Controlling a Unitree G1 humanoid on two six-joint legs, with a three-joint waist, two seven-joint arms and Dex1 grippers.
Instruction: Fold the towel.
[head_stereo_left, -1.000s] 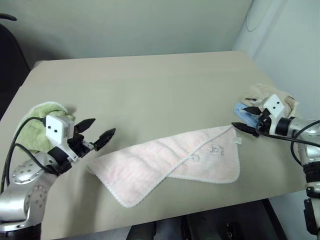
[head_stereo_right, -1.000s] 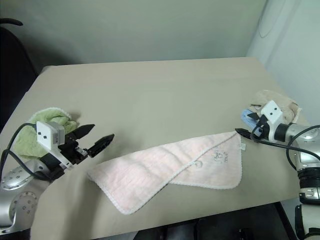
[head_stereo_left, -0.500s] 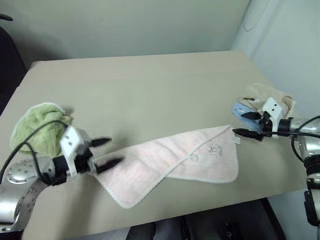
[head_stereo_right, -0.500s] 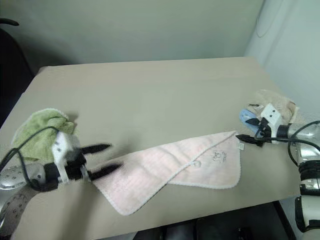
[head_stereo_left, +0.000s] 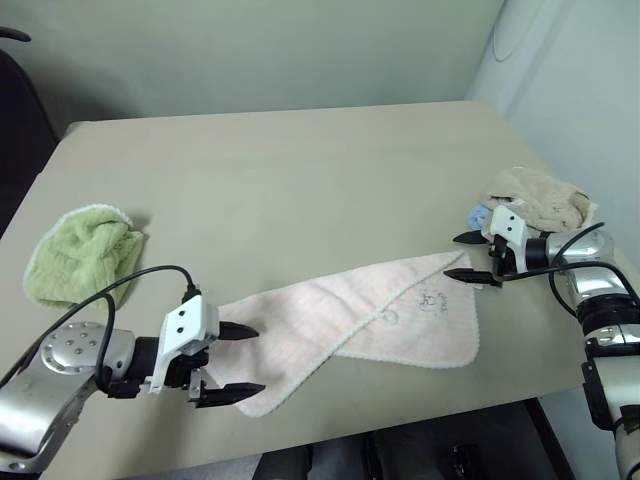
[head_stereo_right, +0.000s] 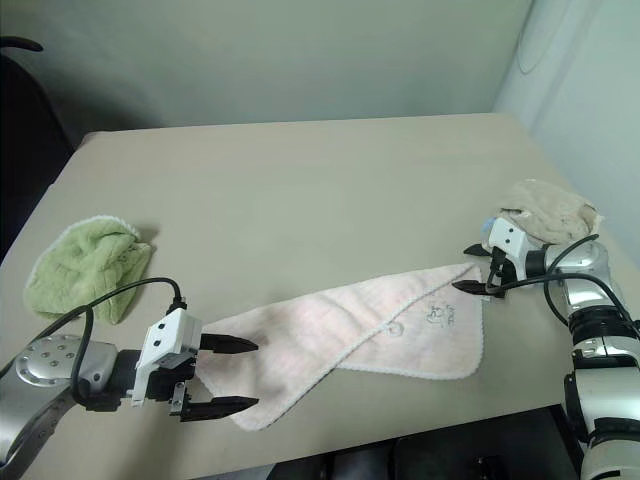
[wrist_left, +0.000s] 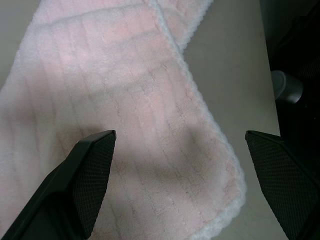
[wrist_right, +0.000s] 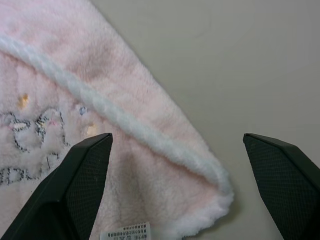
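Left eye view: I see the towel (head_stereo_left: 350, 320) lying along the near part of the desk (head_stereo_left: 300, 180), already folded once lengthwise, running from near left up toward the far right.
Towel layers: the upper layer sits askew over the lower, so the right end spreads wider, showing the embroidered motif (head_stereo_left: 432, 298) and loop tag (wrist_right: 125, 232).
Left gripper (head_stereo_left: 240, 362): fingers spread wide, empty, one either side of the towel's near-left end; I read this as straddling that end so a close would pinch it.
Left wrist view: pink terry with its white edging lies between the two fingers (wrist_left: 85, 175), nothing pinched yet.
Right gripper (head_stereo_left: 462, 256): fingers equally wide, holding nothing, poised just over the towel's far-right corner, where the edging turns.
Why both ends: I judge this sets up lifting one short end across to the other.
Bystanders: the green towel (head_stereo_left: 80, 250) bunched at far left and the beige towel (head_stereo_left: 535, 195) at the right edge sit well apart from the work.
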